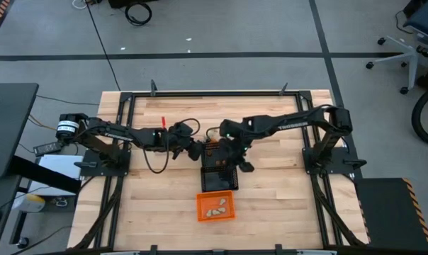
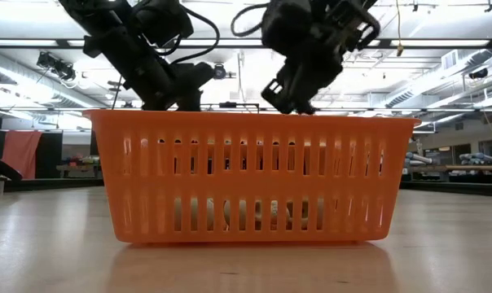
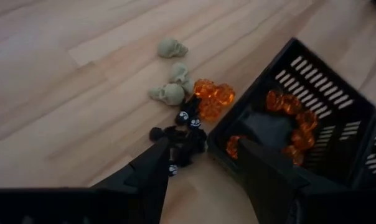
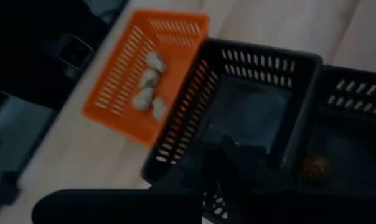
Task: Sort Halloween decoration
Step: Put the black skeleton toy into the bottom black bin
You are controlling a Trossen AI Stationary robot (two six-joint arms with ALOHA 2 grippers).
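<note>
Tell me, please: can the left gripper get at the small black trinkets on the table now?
Probably yes. The left gripper hangs open right over the black trinkets, nothing between; the black basket stands close beside.

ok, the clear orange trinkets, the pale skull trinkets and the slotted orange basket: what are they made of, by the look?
Clear orange trinkets: likely translucent plastic, glossy; light glows through the facets.
Pale skull trinkets: probably matte moulded plastic or rubber; dull, no shine.
Slotted orange basket: moulded plastic, smooth; thin even ribs and slots.
</note>
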